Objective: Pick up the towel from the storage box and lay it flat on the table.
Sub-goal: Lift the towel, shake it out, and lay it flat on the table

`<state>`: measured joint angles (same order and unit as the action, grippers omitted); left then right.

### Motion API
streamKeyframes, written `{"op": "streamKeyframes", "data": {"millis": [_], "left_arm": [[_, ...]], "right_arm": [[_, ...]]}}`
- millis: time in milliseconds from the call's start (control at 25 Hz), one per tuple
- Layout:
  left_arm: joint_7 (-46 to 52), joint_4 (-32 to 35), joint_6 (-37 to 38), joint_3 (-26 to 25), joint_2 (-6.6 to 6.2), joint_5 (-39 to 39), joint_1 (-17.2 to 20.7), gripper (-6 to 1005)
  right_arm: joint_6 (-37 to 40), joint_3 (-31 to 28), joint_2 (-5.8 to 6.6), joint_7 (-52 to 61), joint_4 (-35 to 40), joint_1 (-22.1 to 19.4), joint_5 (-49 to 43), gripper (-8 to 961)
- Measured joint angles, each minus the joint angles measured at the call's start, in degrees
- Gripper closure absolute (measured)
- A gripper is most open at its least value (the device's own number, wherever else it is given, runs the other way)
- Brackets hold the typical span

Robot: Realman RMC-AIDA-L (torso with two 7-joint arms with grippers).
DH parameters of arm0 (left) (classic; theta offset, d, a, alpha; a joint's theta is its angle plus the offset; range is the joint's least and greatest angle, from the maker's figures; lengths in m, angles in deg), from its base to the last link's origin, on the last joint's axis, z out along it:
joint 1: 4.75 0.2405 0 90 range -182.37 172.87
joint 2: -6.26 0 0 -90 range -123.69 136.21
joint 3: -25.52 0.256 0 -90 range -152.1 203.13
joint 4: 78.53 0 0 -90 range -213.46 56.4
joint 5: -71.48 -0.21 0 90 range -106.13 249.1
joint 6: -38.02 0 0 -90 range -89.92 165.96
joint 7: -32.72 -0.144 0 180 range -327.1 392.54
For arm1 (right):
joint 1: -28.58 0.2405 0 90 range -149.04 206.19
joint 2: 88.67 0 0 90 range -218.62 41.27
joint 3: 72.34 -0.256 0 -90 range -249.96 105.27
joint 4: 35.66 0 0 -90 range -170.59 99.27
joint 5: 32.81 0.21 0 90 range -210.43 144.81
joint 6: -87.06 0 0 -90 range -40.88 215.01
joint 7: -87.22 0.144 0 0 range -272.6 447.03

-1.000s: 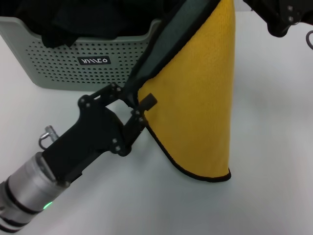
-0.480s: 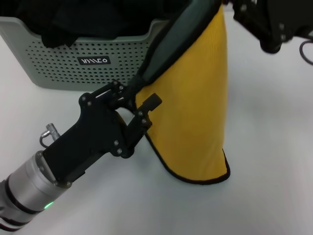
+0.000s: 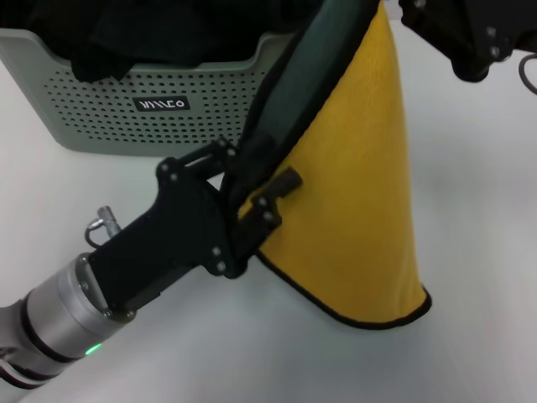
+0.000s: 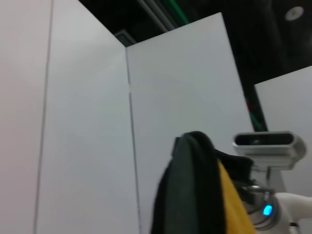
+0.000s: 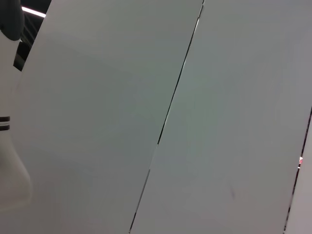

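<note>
The towel (image 3: 352, 185) hangs in the air in the head view, yellow side toward me, its dark grey-green side folded along the left edge. Its black-bound lower corner hangs over the table (image 3: 478, 218). My left gripper (image 3: 256, 172) is part open at the towel's left edge, low in front of the storage box (image 3: 101, 92). My right gripper (image 3: 409, 12) holds the towel's top at the upper edge of the view; the grip itself is mostly cut off. The left wrist view shows the towel (image 4: 195, 195) close up.
Plain black cloths (image 3: 151, 34) lie heaped in the storage box at the back left. White tabletop lies open to the right of the towel and in front of it. The right wrist view shows mostly wall panels, with a white robot part at the left edge.
My left gripper has moved right and a little toward me with the towel's edge. The towel's lower corner has swung right and forward. The right gripper has barely moved.
</note>
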<state>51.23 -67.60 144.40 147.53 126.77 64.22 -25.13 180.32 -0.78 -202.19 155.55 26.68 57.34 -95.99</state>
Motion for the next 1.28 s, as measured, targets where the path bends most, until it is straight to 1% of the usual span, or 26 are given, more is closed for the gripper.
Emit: {"op": "streamKeyframes", "data": {"millis": [520, 880, 1080, 1280], "left_arm": [[0.9, 0.0, 0.0, 0.1, 0.09, -5.7, -0.9, 666], [0.8, -0.8, -0.5, 0.1, 0.16, -5.8, -1.1, 667], [0.8, -0.9, -2.3, 0.1, 0.19, -5.7, -0.9, 667], [0.8, -0.9, -3.6, 0.1, 0.25, -5.7, -0.6, 667]], "right_arm": [[0.0, -2.2, -0.24, 0.2, 0.0, 0.2, -0.1, 914], [0.3, -3.4, -0.48, 1.3, 1.2, 0.9, 0.2, 910], [1.2, -4.9, -0.99, 1.4, 1.6, 0.8, 0.3, 908], [2.4, -6.9, -1.22, 1.6, 2.1, 0.5, 0.4, 906]]}}
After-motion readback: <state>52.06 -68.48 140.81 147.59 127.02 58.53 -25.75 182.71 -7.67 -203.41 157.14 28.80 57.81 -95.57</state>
